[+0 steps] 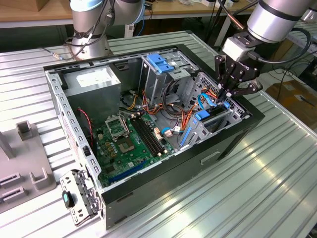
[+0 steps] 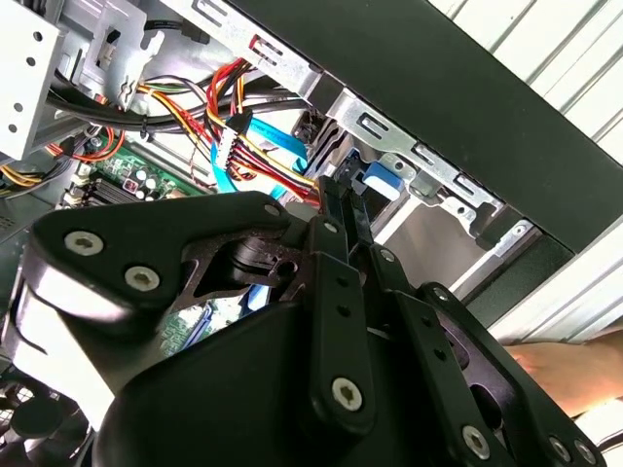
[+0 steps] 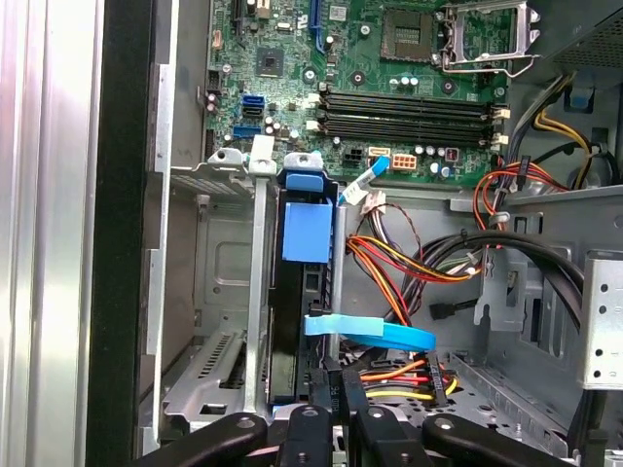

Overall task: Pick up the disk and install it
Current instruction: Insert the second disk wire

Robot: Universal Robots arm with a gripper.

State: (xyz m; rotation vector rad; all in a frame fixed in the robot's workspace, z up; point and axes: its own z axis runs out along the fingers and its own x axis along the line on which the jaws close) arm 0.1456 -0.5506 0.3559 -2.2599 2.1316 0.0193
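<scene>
The hand [image 1: 233,89], pressed together on the disk's [image 3: 302,292] end, holds it upright in the bay [image 3: 229,292] by the computer case's [image 1: 198,153] front wall, so its blue rails fit the slot.

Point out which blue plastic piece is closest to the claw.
The blue rail on the disk, just below the claw; the blue latch sits atop the metal cage, farther off.

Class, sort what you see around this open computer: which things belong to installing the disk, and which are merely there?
Job in hand:
disk, standing in the drive bay
gripper, just above it

Merely there:
power supply
motherboard
coloured cables
grey fixture
</scene>
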